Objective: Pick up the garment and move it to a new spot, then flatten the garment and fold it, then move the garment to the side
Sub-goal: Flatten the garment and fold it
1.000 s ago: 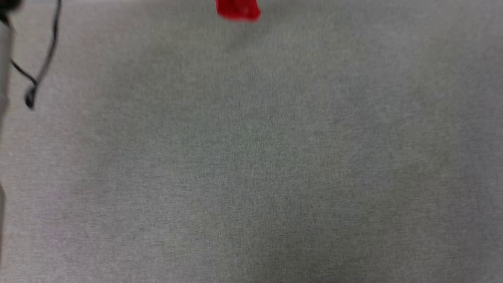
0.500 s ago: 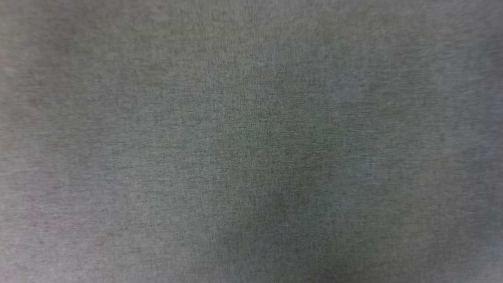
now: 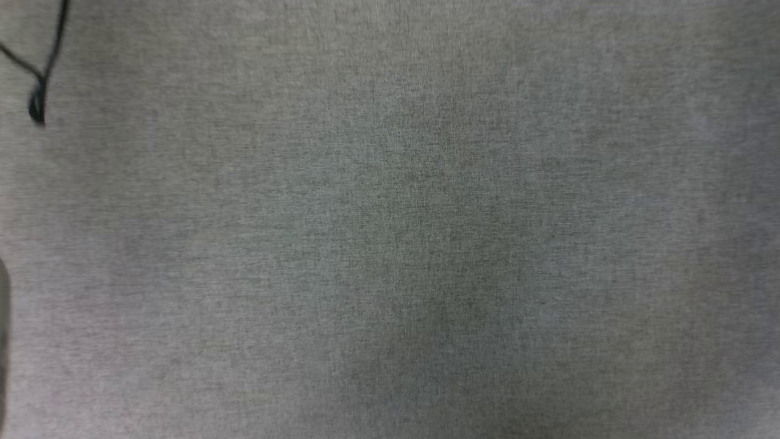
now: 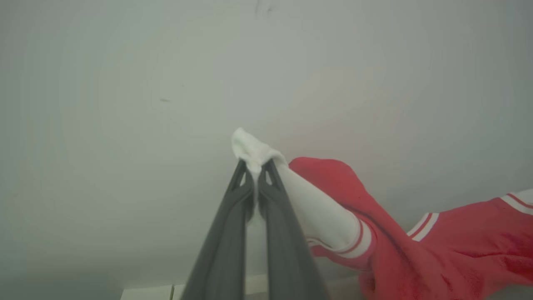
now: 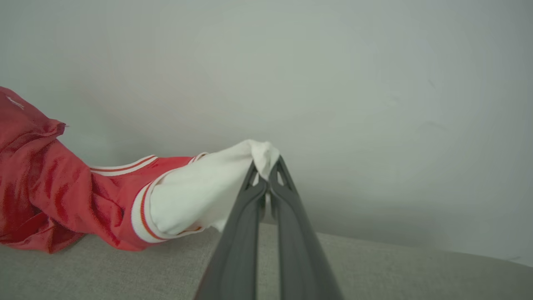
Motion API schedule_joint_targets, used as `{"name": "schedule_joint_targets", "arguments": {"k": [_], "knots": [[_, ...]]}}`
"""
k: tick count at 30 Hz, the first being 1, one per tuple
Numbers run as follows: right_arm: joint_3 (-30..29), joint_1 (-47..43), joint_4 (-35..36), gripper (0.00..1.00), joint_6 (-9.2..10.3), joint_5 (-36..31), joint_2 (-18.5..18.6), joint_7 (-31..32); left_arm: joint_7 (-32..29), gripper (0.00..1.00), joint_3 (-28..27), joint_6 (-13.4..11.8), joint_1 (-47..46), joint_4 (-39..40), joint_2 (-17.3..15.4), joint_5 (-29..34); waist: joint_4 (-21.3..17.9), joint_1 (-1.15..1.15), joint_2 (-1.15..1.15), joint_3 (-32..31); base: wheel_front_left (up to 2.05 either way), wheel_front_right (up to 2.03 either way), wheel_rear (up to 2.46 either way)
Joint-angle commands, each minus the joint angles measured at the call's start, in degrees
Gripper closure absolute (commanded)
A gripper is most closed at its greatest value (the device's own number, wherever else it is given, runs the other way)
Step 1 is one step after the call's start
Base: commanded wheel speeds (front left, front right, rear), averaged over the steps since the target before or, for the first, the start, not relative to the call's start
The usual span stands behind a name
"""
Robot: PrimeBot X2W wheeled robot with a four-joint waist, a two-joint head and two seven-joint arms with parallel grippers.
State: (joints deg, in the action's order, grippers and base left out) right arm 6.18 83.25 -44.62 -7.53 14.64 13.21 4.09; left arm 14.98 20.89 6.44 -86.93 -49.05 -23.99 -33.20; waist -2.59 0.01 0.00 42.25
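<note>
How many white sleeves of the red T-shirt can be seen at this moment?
2, both on the red T-shirt. One sleeve is pinched at its end by the left gripper; the other sleeve is pinched at its end by the right gripper.

A grey woven cloth surface is seen spread flat and faintly mottled. Over its upper left part, as seen from the head, a thin black cable is bent into a small loop; whether it touches the cloth cannot be told. Behind the surface's far edge a plain pale wall is seen, lightly scuffed.
</note>
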Motion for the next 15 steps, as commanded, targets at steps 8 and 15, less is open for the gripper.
{"name": "schedule_joint_targets", "arguments": {"k": [8,15], "knots": [[2.6,-22.2,5.1,1.00,0.08,8.4,4.4,-0.6,0.2,1.00,-6.5,0.8,26.1,12.8,-0.8,-0.7,1.3,-0.01,0.00,-11.4,0.00,0.00,0.00],[1.9,-38.9,9.9,1.00,0.09,12.1,5.8,-0.8,0.2,1.00,-10.9,-1.0,47.3,23.9,0.1,2.4,1.7,-0.01,0.00,-19.8,0.00,0.00,0.00]]}}
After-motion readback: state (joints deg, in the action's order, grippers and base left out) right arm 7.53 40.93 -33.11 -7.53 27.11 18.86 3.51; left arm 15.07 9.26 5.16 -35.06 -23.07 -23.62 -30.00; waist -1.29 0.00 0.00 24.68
